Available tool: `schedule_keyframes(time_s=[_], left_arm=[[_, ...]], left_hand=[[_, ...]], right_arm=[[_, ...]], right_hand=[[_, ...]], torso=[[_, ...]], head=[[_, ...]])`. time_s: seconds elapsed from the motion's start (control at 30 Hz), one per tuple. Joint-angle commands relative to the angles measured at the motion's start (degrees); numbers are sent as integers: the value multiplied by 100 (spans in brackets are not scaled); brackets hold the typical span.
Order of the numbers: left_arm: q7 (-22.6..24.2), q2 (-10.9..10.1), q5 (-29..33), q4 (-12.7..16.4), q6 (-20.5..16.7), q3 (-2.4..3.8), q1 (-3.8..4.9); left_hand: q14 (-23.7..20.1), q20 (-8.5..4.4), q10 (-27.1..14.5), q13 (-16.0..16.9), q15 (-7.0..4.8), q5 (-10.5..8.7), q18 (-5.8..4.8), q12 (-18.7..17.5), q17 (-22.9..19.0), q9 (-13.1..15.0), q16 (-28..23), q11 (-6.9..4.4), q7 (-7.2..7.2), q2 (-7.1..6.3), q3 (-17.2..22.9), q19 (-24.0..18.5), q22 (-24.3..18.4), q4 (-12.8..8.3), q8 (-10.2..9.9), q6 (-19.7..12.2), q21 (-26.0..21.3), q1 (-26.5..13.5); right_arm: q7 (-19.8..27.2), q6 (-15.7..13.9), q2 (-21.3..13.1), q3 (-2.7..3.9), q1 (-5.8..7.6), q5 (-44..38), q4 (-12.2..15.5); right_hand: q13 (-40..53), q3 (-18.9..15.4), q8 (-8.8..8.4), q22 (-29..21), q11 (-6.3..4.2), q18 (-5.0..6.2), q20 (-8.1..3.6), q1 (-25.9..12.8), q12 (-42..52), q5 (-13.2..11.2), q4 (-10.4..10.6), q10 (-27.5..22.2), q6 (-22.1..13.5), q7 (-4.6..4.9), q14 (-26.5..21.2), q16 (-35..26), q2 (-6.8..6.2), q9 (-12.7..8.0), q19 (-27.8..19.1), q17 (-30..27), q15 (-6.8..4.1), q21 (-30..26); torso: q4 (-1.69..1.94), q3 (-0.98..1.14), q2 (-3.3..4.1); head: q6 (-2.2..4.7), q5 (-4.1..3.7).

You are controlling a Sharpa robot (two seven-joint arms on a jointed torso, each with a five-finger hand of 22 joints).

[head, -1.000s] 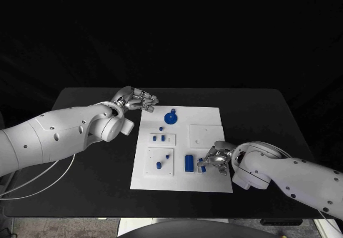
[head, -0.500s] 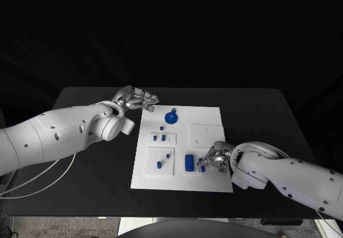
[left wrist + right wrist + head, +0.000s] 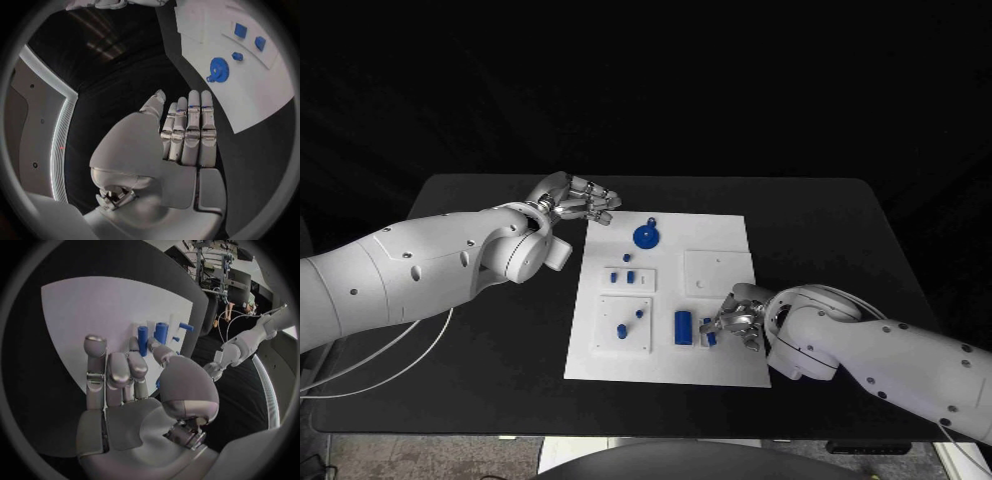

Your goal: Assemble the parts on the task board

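Observation:
The white task board [image 3: 718,240] lies mid-table. On it are a round blue part with a tab [image 3: 646,237], two small blue parts [image 3: 622,276], two more [image 3: 630,322] and a blue cylinder [image 3: 682,327] lying on its side. My right hand [image 3: 737,320] rests over the board's near right area, fingers curled beside a small blue part [image 3: 710,338]; whether it grips this part is hidden. The right wrist view shows this hand [image 3: 134,385] facing blue cylinders [image 3: 152,337]. My left hand [image 3: 574,200] hovers off the board's far left corner, fingers straight and empty [image 3: 187,132], with the round part [image 3: 219,67] beyond.
The black table [image 3: 488,290] surrounds the board, with bare room on both sides. A raised white square plate [image 3: 715,270] sits on the board just beyond my right hand. My left arm [image 3: 430,270] spans the table's left side.
My right hand has shifted very slightly at the small blue part. The left hand and the parts on the board stay where they were.

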Motion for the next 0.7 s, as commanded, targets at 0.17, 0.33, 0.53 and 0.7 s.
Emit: schedule_keyframes(time_s=[0.17,0.33,0.53,0.7], left_arm=[[-1,1,27,17,75,3,5],[-6,-1,27,19,77,3,5],[-10,-2,27,18,76,3,5],[-16,-3,27,17,80,3,5]], left_hand=[[-19,-5,-33,6,34,28,-65,28,7,6,-14,-8,8,42,8,41,-5,34,-7,-45,32,4],[-19,-5,-33,6,34,28,-65,28,7,6,-14,-8,8,42,8,41,-5,34,-7,-45,32,4],[-19,-5,-33,6,34,28,-65,28,7,6,-14,-8,8,42,8,41,-5,34,-7,-45,32,4],[-19,-5,-33,6,34,28,-65,28,7,6,-14,-8,8,42,8,41,-5,34,-7,-45,32,4]], right_arm=[[-58,139,25,-20,-6,-159,-20],[-50,150,43,-37,-6,-165,-27],[-27,154,57,-51,-6,-156,-26],[7,112,62,-59,-6,-142,-17]], right_hand=[[5,-5,19,372,-30,-77,-36,-41,17,2,31,22,90,-62,14,20,0,1,223,2,-39,28],[3,-6,18,372,-32,-80,-37,-44,12,2,46,27,96,-63,14,23,-5,-6,221,2,-39,28],[-5,-38,19,368,-31,-80,-38,-79,-5,-4,85,23,102,-65,10,15,-49,-13,218,-6,-39,18],[-7,-198,18,367,-30,-79,-40,-142,-12,-23,307,28,128,-68,9,10,-182,-35,217,-10,-40,11]], torso=[[-2,2,1],[-3,3,1],[-1,3,-1],[-5,1,1]], head=[[-16,10],[-19,10],[-18,16],[-21,23]])
